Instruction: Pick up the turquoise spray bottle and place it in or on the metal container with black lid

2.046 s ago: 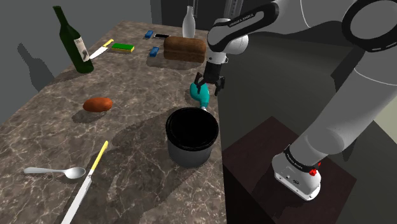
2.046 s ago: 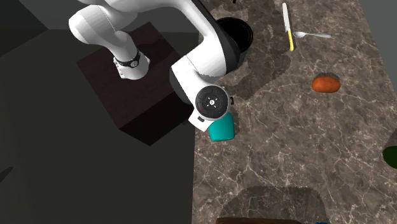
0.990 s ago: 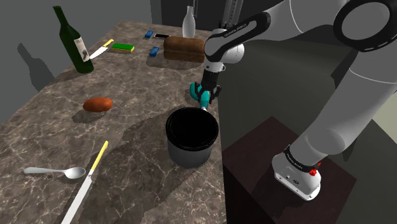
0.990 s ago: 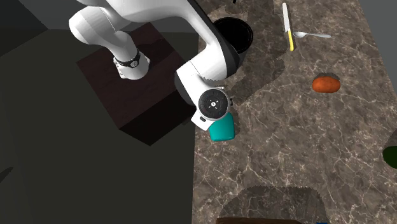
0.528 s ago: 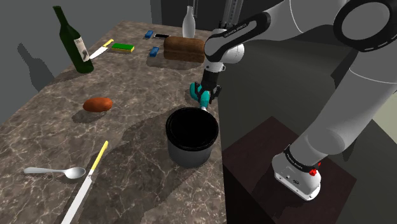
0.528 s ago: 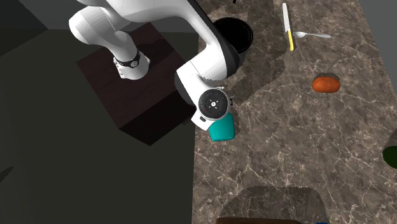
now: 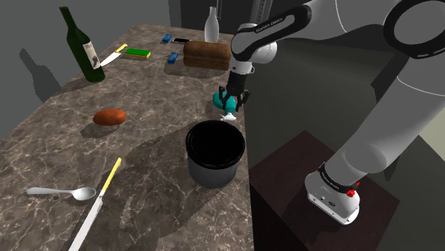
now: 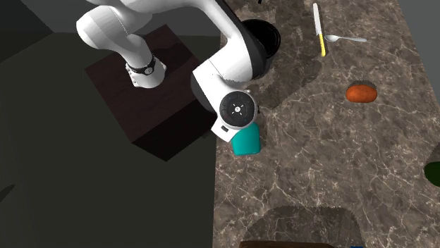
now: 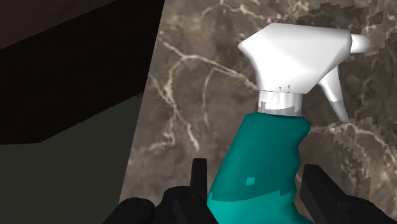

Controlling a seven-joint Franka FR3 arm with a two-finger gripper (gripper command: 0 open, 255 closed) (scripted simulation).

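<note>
In the middle of the shoulder view, the pot point(image 7: 214, 168) stands at the counter's point(image 7: 142, 107) right edge. Just above it in the frame, the gripper point(image 7: 229, 100) is closed around the bottle point(image 7: 224, 103), whose white spray head points down.

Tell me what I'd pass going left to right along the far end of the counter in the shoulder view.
Green wine bottle → yellow-handled knife → green and yellow sponge → blue block → brown loaf. The turquoise spray bottle, clasped by the gripper, overlaps the loaf's span, so it is left out.
</note>
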